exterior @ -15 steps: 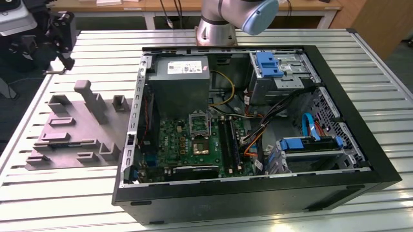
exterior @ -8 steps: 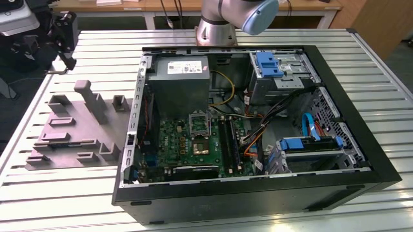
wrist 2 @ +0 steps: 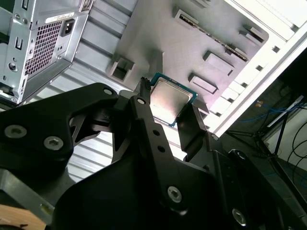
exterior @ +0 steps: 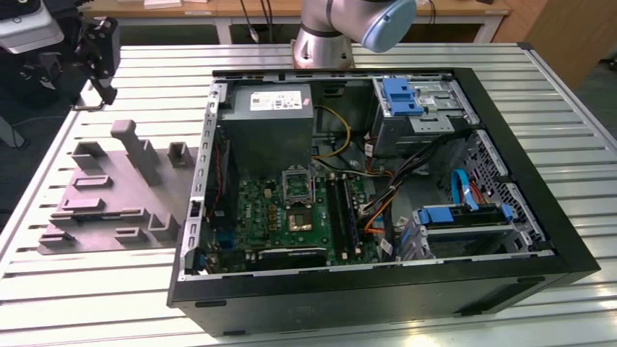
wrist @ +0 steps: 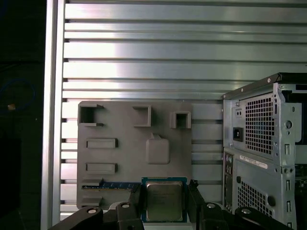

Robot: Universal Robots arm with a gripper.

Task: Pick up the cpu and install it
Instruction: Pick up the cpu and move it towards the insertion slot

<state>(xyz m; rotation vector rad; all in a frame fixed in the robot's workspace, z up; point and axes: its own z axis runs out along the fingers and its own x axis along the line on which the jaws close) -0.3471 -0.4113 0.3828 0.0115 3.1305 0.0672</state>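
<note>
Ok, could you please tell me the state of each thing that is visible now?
silvery flat square cpu: gripped by its edges, held in the air.
black claw: shut on that cpu.
black computer case: lying on its side, side panel off.
metal-framed socket with dark centre: no chip seated in it.
grey plastic fixture: lying flat beside the case.
</note>
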